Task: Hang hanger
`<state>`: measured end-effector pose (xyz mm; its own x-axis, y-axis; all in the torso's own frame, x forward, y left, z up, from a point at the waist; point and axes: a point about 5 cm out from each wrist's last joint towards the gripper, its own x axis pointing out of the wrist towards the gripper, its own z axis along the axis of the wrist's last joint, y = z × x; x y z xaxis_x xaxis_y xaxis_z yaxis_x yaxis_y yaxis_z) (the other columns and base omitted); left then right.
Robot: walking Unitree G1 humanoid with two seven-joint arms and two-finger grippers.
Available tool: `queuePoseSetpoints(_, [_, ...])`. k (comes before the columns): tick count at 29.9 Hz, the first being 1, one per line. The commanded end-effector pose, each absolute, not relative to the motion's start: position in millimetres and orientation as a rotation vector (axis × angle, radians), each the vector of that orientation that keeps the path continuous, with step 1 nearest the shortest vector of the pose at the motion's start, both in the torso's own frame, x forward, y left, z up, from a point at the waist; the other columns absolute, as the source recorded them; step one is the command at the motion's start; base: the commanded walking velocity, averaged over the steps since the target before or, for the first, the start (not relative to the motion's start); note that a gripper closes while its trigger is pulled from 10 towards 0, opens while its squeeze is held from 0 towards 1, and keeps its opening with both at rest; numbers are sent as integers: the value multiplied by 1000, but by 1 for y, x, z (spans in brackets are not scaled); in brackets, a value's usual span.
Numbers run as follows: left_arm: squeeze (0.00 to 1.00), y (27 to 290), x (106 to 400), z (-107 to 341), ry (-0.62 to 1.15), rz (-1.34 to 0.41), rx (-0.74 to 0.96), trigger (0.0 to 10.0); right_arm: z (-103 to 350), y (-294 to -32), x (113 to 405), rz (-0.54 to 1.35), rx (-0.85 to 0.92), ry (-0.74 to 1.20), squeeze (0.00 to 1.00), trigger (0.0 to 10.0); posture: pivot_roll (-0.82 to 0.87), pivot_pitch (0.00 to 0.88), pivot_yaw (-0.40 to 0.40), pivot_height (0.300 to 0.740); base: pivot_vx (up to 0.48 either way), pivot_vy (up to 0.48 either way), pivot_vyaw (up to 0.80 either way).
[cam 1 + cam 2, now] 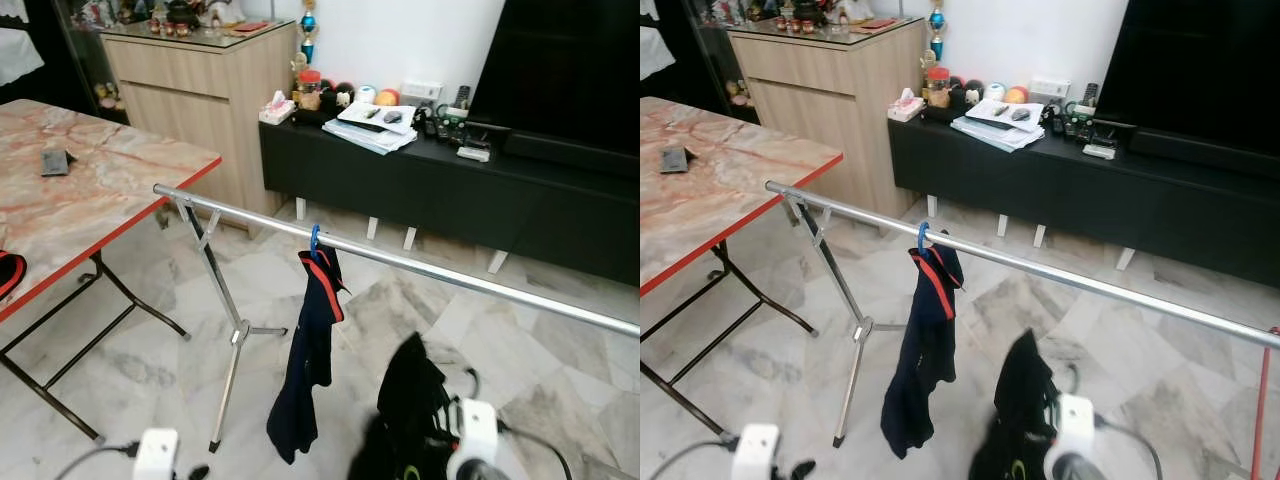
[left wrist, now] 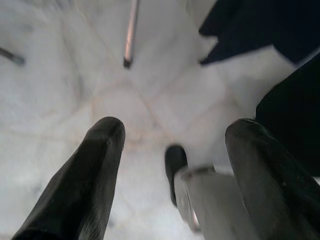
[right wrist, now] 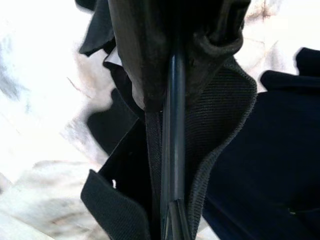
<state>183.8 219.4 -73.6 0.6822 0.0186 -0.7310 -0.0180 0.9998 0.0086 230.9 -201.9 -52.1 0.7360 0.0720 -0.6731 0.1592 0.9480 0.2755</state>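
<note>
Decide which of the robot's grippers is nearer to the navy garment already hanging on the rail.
Right. The right gripper, low and holding a black garment, sits just beside the navy garment. The left gripper hangs farther off, beyond the rail's stand leg.

A blue hanger (image 1: 314, 239) is hooking over the silver rail (image 1: 420, 265) of the drying rack, carrying a dark navy garment (image 1: 308, 350) with red trim that is drooping straight down toward the floor. Nearer the camera, a second black garment (image 1: 410, 400) is sitting low, below the rail and just beside the navy one; in the right wrist view a thin dark hanger bar (image 3: 172, 150) is running through its folded black fabric
</note>
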Motion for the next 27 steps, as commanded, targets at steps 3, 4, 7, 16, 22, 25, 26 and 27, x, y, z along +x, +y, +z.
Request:
queuePoseSetpoints(3, [0,211,182,-76,825,-2,5,10000,-42,-209,240,-90,354,635,0,10000,2,20,6,740,0,0,0])
queuePoseSetpoints(4, [0,208,182,-77,829,-6,2,10000,-40,-213,241,-108,360,622,0,10000,5,22,12,740,0,0,0])
queuePoseSetpoints(7, [0,204,187,-75,822,-14,-4,10000,-38,-218,243,-162,378,601,0,10000,14,22,13,740,0,0,0])
queuePoseSetpoints(16, [0,207,202,-66,777,5,3,10000,-30,-211,259,-204,382,587,0,10000,12,10,-51,740,0,0,0])
queuePoseSetpoints(22, [0,206,195,-70,785,24,-14,10000,-27,-209,264,-227,369,594,0,10000,45,19,-55,740,0,0,0])
queuePoseSetpoints(25, [0,211,191,-71,790,51,-25,10000,-28,-208,264,-251,377,596,0,10000,60,19,-55,740,0,0,0])
queuePoseSetpoints(26, [0,211,191,-71,790,51,-25,10000,-28,-208,264,-251,377,596,0,10000,60,19,-55,740,0,0,0])
queuePoseSetpoints(27, [0,216,186,-73,803,67,-27,10000,-29,-206,263,-256,377,600,0,10000,72,17,-51,740,0,0,0])
